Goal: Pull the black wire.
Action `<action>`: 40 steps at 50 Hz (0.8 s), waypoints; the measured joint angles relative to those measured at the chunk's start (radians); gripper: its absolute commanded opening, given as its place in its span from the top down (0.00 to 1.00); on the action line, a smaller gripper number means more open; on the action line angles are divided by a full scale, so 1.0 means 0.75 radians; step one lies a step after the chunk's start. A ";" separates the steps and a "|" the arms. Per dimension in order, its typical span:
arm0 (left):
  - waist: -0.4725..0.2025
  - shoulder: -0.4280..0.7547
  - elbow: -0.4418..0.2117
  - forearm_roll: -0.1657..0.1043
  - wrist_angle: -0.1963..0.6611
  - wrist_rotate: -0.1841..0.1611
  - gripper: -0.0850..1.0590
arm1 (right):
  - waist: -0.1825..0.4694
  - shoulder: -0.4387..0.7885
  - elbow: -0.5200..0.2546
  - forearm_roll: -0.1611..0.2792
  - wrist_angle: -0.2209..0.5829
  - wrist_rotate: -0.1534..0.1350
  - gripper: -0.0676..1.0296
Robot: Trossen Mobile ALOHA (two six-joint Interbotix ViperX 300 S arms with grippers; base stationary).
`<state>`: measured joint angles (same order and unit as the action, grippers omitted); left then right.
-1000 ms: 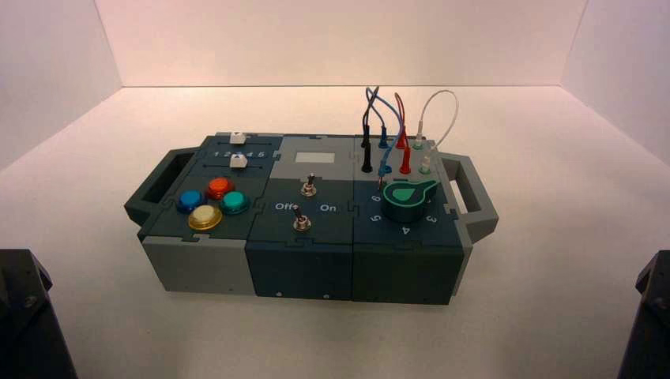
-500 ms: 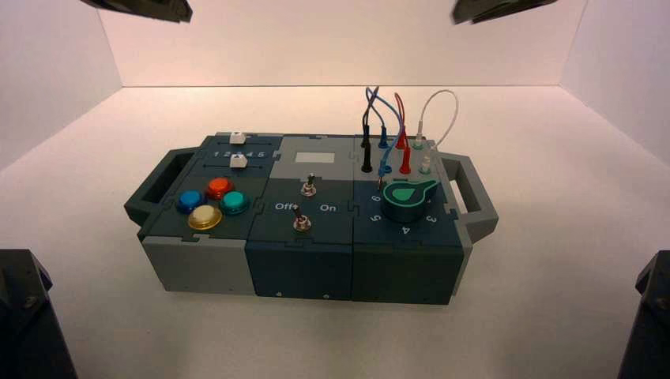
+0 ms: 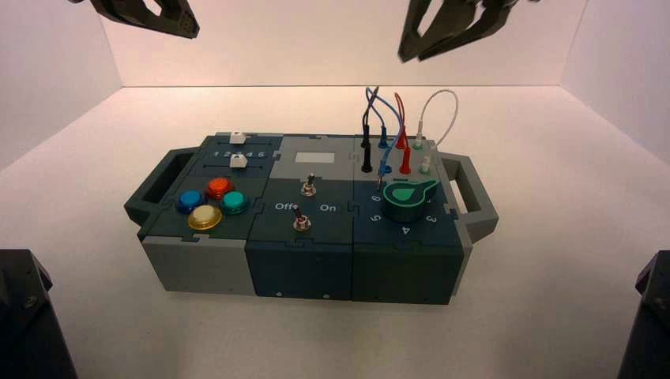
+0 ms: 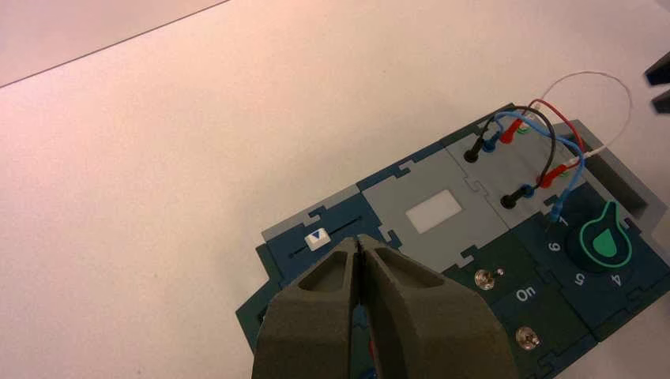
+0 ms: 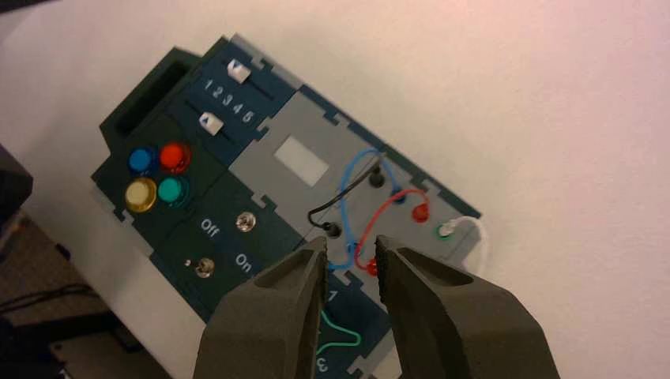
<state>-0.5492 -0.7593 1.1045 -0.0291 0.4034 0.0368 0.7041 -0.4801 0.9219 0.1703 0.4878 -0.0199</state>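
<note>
On the one box (image 3: 308,260) there were four wires — black (image 5: 348,189), blue (image 5: 348,170), red (image 5: 387,205) and white (image 5: 479,233) — four round buttons (image 3: 209,203), two sliders (image 3: 236,150), two toggle switches (image 3: 306,204), one green knob (image 3: 407,197), and two handles, left (image 4: 359,264) and right (image 5: 350,260).

The right gripper (image 5: 350,257), two olive-grey padded fingers parted by a wide gap, hangs above the dark teal and grey box (image 5: 261,178). Beyond its fingertips the thin black wire (image 5: 341,194) loops between two black plugs, crossed by a light blue wire (image 5: 345,175), beside a red wire (image 5: 385,207)
</note>
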 measured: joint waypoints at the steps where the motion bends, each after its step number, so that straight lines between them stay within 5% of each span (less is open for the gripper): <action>1: 0.000 0.000 0.000 0.000 0.000 0.000 0.94 | 0.000 0.000 0.000 0.000 0.000 0.000 0.61; 12: 0.000 0.010 0.000 0.000 0.014 -0.002 0.95 | 0.043 0.110 -0.033 0.016 0.043 0.000 0.49; 40: -0.002 0.010 0.000 0.000 0.014 0.000 0.95 | 0.133 0.301 -0.102 0.047 0.074 0.000 0.51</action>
<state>-0.5507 -0.7517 1.1045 -0.0291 0.4142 0.0368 0.8038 -0.2546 0.8452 0.2056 0.5430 -0.0199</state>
